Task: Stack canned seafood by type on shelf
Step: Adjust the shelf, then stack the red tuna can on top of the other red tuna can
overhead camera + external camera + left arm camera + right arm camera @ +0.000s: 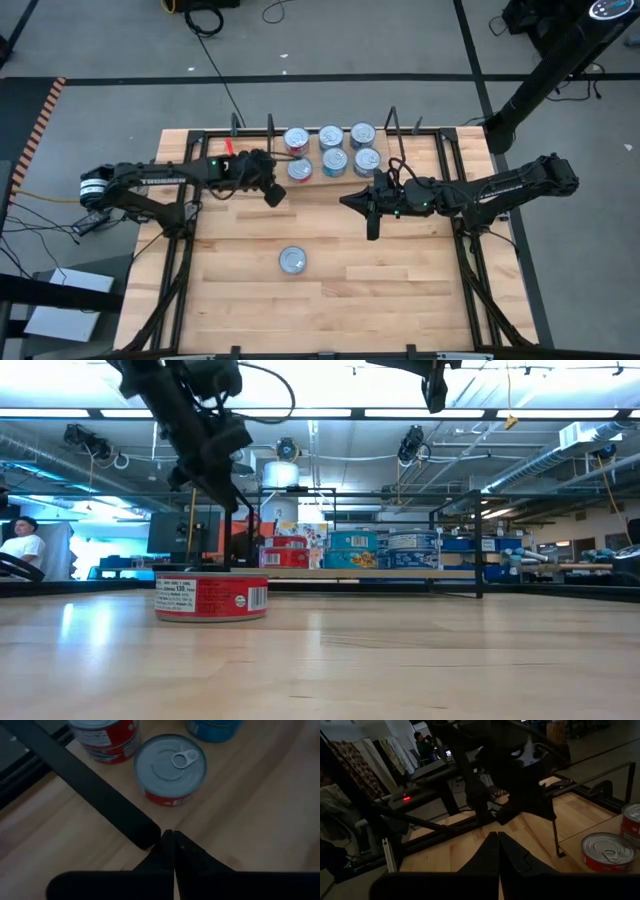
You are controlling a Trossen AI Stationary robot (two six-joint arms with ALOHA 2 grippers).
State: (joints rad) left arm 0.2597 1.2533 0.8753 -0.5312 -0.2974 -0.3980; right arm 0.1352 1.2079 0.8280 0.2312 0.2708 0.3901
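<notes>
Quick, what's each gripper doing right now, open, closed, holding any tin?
Left gripper: shut, empty, beside the red tins on the shelf.
Right gripper: shut, empty, over the table.

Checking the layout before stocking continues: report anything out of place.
One flat round red-labelled tin with a silver lid sits alone on the light-wood tabletop, apart from the tins grouped on the narrow wooden shelf. Neither gripper holds it.

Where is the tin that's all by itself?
In the high view, the lone red tin sits mid-table, nearer the front edge than the tins on the shelf, between both grippers.
</notes>
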